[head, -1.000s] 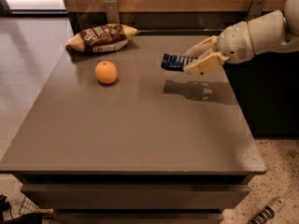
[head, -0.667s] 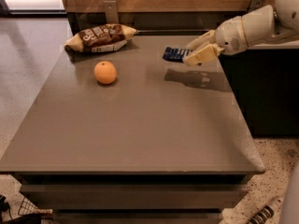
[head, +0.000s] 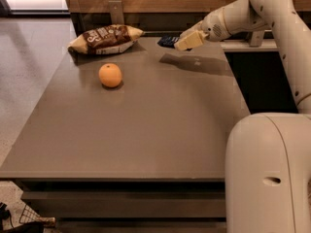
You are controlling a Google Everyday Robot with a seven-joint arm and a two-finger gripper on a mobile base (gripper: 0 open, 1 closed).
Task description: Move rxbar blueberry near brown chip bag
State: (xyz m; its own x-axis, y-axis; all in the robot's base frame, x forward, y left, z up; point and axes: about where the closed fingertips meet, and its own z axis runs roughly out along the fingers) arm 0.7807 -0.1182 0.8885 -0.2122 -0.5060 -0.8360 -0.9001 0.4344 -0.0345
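The brown chip bag (head: 104, 38) lies at the far left corner of the table (head: 146, 130), with an orange (head: 110, 75) near it in front. The arm (head: 243, 16) reaches leftward from the right above the far edge, its gripper (head: 181, 41) clamped on the rxbar blueberry (head: 168, 41), held off the surface, right of the bag and apart from it

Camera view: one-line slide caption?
Gripper holds dark navy rxbar blueberry above far end of grey table, right of crinkled brown chip bag.

Gripper (head: 178, 42), clamped on the bar (head: 167, 41), has swung back and left to the table's (head: 146, 130) far edge, closer to the bag (head: 104, 39). The robot's body (head: 267, 174) now fills the lower right.
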